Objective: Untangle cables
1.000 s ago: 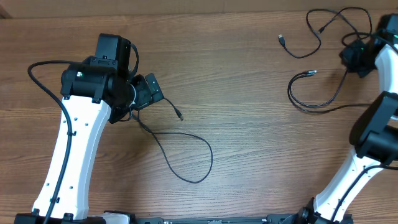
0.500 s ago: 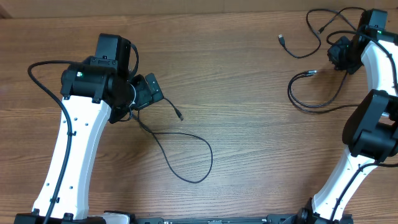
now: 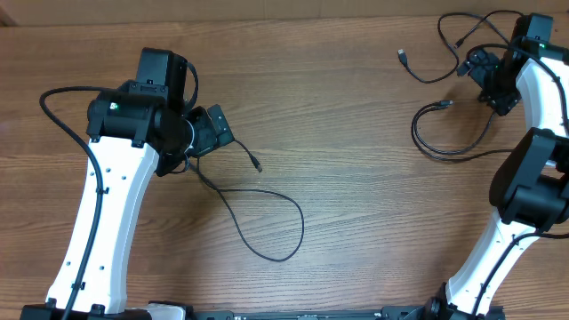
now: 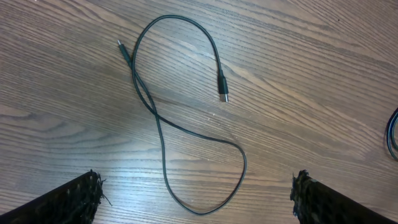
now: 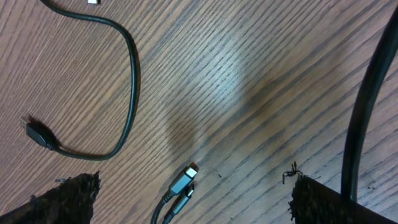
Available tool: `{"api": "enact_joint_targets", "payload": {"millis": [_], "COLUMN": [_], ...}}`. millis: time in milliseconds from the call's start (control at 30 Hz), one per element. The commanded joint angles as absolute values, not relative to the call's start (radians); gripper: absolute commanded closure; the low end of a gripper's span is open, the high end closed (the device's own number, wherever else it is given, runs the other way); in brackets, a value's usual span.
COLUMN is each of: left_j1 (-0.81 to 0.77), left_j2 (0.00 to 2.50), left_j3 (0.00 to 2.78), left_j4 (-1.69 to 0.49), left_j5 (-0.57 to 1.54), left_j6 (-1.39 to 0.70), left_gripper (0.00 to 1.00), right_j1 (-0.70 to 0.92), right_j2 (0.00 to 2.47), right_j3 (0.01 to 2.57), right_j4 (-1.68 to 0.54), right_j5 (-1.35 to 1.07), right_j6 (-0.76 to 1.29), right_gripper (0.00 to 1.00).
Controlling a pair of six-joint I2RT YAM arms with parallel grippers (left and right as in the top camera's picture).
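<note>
left gripper (image 3: 212, 132): over the wood table (image 3: 356, 133), left of centre. Fingers (image 4: 74, 200) wide apart, nothing between them.

left cable (image 3: 303, 227): flat on the table. It starts under the left gripper and runs down-right into one big loop toward the near edge. Long axis is roughly diagonal, upper left to lower right. One plug (image 3: 257, 165) sticks out just right of the gripper, tip pointing down-right. In the left wrist view this cable (image 4: 153, 111) lies as a figure-eight, crossing itself once. Its silver-tipped plug (image 4: 222, 93) points back toward the fingers and the other end (image 4: 123, 48) points away, up-left. It touches neither finger.

Well apart, far right:
- lower right cable (image 3: 416, 133): open loop, plug tip (image 3: 447, 104) pointing right.
- upper right cable (image 3: 436, 82): plug (image 3: 402, 55) pointing up-left, cord snaking right and up toward the far corner.
- third plug (image 3: 460, 43): up by that corner, can't tell which cord it belongs to.

right gripper (image 3: 484, 82): among those cords, fingers (image 5: 62, 200) spread wide, holding nothing. In the right wrist view a silver-tipped plug (image 5: 186, 174) lies on the table between the fingers, tip up-right, clear of both. Left of it a curved cord (image 5: 134, 81) ends in a small plug (image 5: 37, 134).
</note>
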State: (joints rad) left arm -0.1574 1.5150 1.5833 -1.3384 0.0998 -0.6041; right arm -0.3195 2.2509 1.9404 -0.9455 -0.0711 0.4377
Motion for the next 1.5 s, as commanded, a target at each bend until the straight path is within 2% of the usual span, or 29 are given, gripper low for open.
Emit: {"api": "enact_joint_targets", "payload": {"millis": [0,300,600,1467], "left_j1": [-0.164,-0.164,-0.164,-0.164], "left_j2": [1.518,1.518,1.518,1.518], "left_j3": [1.59,1.59,1.59,1.59], "left_j4": [-1.337,-1.337,-1.337,-1.337], "left_j5": [0.093,0.093,0.093,0.093], "left_j6": [-0.617,-0.617,-0.617,-0.617], "left_gripper": [0.0,0.0,0.0,0.0], "right_j1": [-0.333,-0.354,-0.354,-0.354], "right_j2": [2.23,2.074,1.91,1.925], "right_j3": [1.964,2.07,2.073,2.067], "right_j4": [-0.959,-0.993,-1.028,-1.08], "right_j5": [-0.061,-0.061,-0.061,-0.061], "right_j6": [0.437,0.44,0.44,0.44], "right_gripper": [0.0,0.0,0.0,0.0]}}
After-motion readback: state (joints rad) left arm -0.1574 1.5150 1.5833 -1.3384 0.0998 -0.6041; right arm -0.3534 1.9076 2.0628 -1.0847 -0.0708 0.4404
